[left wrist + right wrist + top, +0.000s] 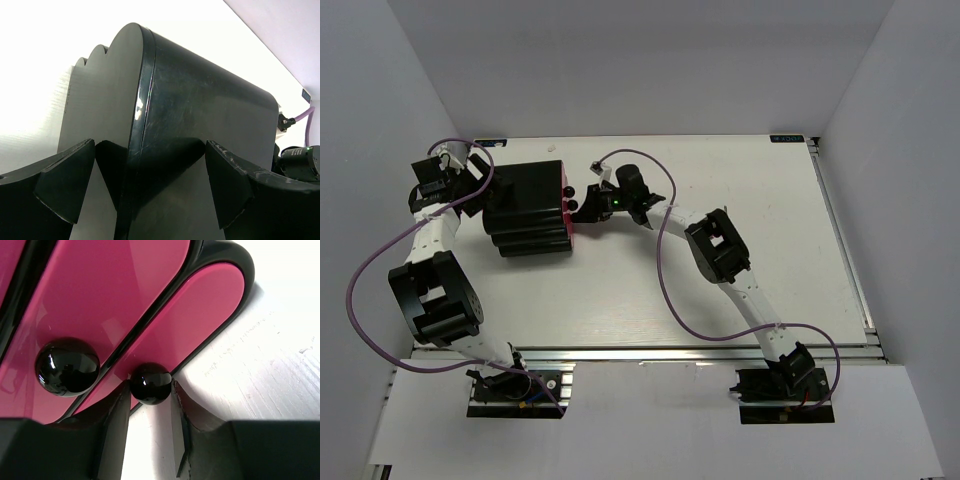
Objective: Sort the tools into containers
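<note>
Right gripper (150, 392): jaws narrowed, pinching the small black knob (150, 383) of the end pink drawer (205, 315). Left gripper (150, 180): jaws wide, straddling the rear of the black cabinet (200, 120), which stands on the white table (270, 365).

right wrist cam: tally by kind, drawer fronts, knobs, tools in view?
magenta-pink plastic drawer fronts: 3 (one is only a sliver at the left edge)
round black glossy knobs: 2
tools: 0 in view
Total: 5
</note>
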`<state>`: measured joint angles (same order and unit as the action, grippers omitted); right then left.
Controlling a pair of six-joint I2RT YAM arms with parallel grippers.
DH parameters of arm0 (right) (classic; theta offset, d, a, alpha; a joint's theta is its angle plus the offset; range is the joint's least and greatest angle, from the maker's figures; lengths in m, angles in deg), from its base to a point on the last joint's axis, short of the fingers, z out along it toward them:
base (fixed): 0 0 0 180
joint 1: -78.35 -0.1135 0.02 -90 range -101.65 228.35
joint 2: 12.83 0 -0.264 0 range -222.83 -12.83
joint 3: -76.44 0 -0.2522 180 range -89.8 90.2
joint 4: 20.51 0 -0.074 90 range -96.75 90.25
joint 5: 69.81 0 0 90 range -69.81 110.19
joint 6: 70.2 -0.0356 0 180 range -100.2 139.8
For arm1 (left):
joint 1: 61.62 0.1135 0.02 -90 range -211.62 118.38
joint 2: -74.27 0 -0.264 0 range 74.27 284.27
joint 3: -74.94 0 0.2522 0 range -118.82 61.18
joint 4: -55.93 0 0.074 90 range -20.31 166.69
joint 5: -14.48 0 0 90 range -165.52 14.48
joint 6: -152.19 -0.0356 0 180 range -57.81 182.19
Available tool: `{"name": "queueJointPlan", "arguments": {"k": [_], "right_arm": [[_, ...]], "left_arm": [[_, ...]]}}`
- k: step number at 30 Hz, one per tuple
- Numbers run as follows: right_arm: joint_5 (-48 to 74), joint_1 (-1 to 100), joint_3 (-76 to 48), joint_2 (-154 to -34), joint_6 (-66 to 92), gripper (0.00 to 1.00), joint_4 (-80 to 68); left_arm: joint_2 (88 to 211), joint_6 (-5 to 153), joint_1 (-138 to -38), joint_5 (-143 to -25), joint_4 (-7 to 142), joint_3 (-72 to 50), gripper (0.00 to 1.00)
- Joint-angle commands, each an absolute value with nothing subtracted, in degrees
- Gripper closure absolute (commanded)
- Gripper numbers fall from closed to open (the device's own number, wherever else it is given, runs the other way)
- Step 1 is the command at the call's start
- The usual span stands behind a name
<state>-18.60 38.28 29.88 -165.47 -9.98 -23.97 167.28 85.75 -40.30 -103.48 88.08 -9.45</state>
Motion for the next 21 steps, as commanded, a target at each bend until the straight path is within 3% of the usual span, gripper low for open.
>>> {"name": "queueJointPlan", "arguments": {"k": [1, 17, 21], "right_arm": [[-18.13, 39.06, 29.04, -164.45, -9.38, 0.87, -27.32], [-24.81, 49.69, 8.13, -150.47, -0.07, 0.91, -24.33], [-25.07, 51.19, 5.39, -148.19, 2.30, 0.87, -22.66]], "left_arm": [[169.72, 82.85, -41.93, -101.44, 100.81, -5.70, 0.03], [170.69, 82.94, -41.85, -102.59, 99.40, -5.88, 0.03], [171.12, 82.85, -41.93, -102.85, 99.40, -6.58, 0.03]]}}
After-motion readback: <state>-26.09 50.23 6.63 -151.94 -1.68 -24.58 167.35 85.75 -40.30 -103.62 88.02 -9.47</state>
